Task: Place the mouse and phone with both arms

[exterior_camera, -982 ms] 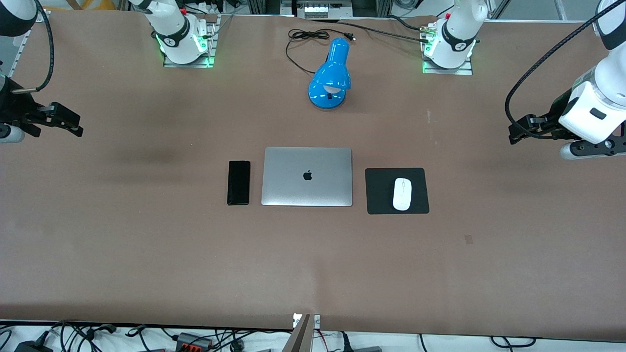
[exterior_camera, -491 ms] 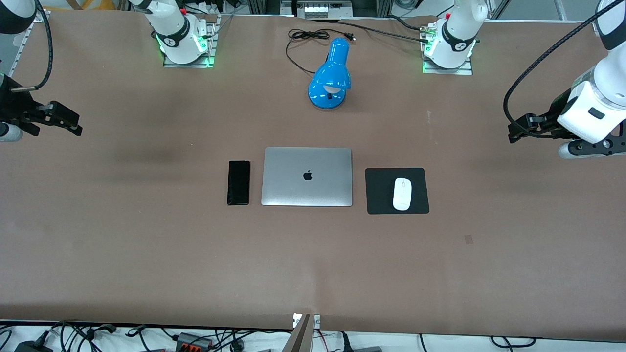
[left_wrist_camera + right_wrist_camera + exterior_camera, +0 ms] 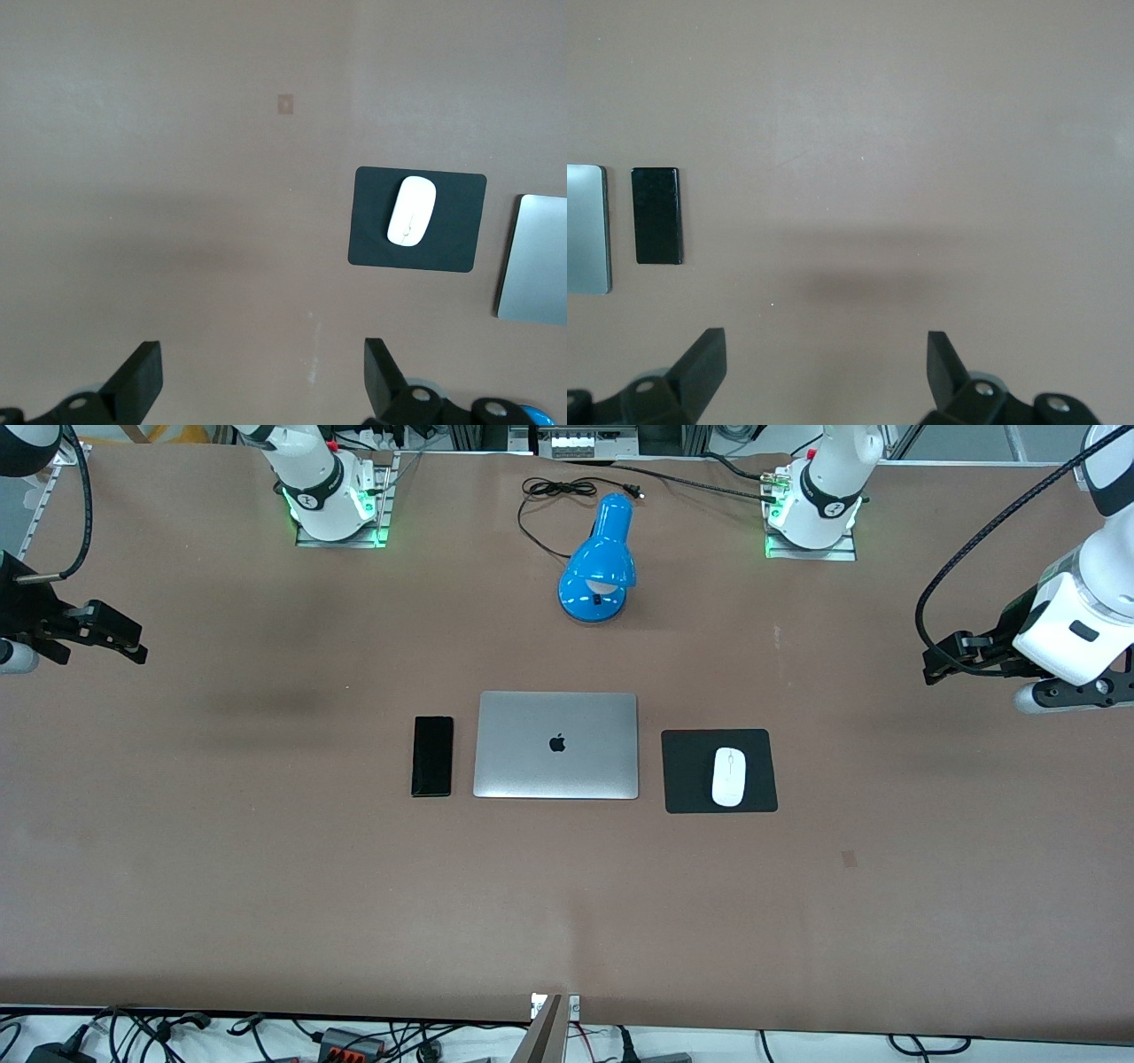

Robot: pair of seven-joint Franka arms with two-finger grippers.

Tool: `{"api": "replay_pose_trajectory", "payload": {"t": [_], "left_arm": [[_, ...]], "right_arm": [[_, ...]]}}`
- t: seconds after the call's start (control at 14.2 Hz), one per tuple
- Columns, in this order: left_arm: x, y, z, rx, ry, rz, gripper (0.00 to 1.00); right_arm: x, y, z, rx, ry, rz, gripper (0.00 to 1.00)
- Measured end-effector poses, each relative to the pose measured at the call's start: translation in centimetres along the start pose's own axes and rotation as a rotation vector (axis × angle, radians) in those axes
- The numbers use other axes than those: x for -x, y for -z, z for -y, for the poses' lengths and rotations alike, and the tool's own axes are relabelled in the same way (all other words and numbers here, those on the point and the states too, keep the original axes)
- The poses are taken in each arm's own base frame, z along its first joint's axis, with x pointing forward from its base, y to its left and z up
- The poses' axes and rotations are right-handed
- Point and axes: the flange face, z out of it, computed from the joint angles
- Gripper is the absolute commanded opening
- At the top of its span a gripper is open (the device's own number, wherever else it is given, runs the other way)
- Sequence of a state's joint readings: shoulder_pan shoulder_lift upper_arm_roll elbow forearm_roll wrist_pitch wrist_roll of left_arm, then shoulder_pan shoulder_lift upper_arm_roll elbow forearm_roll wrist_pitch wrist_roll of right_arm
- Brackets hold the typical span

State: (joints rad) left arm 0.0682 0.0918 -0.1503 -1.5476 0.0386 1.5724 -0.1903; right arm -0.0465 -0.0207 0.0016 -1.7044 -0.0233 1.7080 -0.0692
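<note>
R gripper has crept up at frame's left edge, L gripper barely moved; both jaws apart, empty. Phone, mouse lie unmoved; task looks done

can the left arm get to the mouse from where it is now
Probably yes. The left tool hangs open over bare table at its own end, and the mouse lies uncovered on the black pad, on the laptop's side toward that arm. Nothing stands between them.
</note>
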Motion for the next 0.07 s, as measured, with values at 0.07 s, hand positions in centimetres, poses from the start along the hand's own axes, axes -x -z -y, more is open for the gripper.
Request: {"api": "replay_pose_trajectory", "payload": {"t": [0.07], "left_arm": [[0.00,0.00,-0.01,0.000,0.000,0.000,1.00]], "right_arm": [[0.01,0.02,0.00,0.000,0.000,0.000,1.00]]}}
